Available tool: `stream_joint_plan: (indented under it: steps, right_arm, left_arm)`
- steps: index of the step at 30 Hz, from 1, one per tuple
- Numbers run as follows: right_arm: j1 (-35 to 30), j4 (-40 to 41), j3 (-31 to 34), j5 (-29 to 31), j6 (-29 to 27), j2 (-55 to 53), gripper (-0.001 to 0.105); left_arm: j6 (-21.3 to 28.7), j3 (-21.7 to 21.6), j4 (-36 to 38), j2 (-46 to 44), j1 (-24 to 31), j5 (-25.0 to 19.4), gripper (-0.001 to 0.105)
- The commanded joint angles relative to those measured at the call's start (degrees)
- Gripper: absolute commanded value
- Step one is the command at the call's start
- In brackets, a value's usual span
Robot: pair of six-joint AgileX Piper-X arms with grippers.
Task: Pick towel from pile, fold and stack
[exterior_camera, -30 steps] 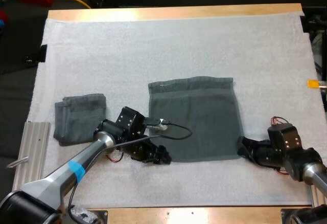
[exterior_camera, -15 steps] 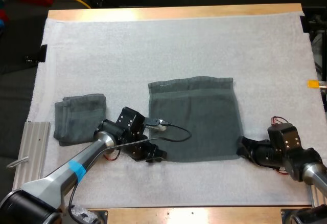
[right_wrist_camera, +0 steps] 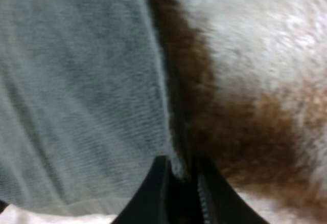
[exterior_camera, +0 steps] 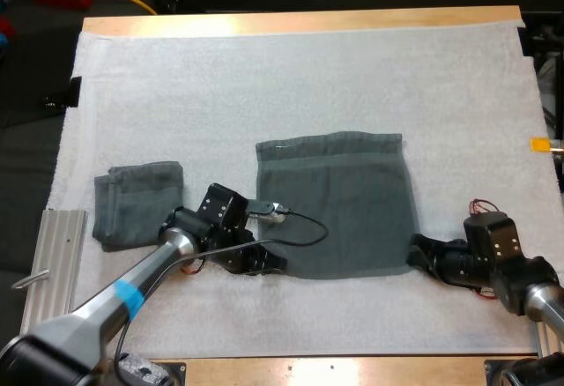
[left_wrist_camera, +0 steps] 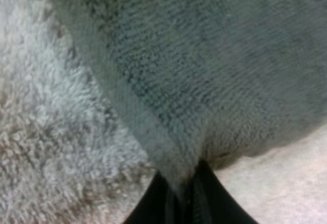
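Observation:
A dark grey-green towel [exterior_camera: 339, 201] lies spread flat in the middle of the white mat [exterior_camera: 308, 77]. My left gripper [exterior_camera: 275, 263] is shut on the towel's near left corner; in the left wrist view the hem [left_wrist_camera: 153, 137] runs down between the black fingers [left_wrist_camera: 153, 203]. My right gripper [exterior_camera: 418, 254] is shut on the towel's near right corner, and the right wrist view has the towel edge [right_wrist_camera: 163, 106] pinched between its fingers [right_wrist_camera: 158, 193]. A folded towel [exterior_camera: 139, 201] rests at the left of the mat.
A ribbed metal plate [exterior_camera: 55, 263] lies at the mat's near left edge. The wooden table edge [exterior_camera: 300, 23] runs along the far side. Bare mat stretches beyond the spread towel and to its right.
My left gripper has closed from wide open onto the towel's near left corner, sliding slightly left. The right gripper and both towels have stayed put.

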Motion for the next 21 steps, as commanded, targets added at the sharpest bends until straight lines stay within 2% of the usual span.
stream_joint_plan:
  steps: [1,4,10,14,17,21]
  right_arm:
    - [-0.34,0.05,0.06,-0.75,-0.69,-0.85,0.001]
    - [-0.34,1.05,0.06,-0.75,-0.43,-3.27,0.001]
    - [-0.01,9.37,-0.45,-0.74,-2.07,-8.19,0.001]
    - [2.62,14.5,-0.45,-0.55,-3.56,-11.98,0.001]
    - [5.51,17.03,-0.56,-0.05,-3.43,-14.1,0.001]
    - [9.76,21.02,-0.58,1.85,-2.68,-16.94,0.001]
  left_arm:
    - [0.55,0.14,-0.46,-1.33,-0.1,0.08,0.0]
    - [1.37,0.14,1.39,-3.86,-0.25,0.55,0.0]
    - [2.49,0.14,6.56,-6.82,-1.08,1.76,0.0]
    - [2.51,0.14,9.44,-7.67,-5.1,1.57,0.0]
    - [1.68,0.14,11.29,-8.22,-8.52,-0.33,0.0]
    - [1.19,0.14,15.33,-8.45,-10.4,0.12,0.0]
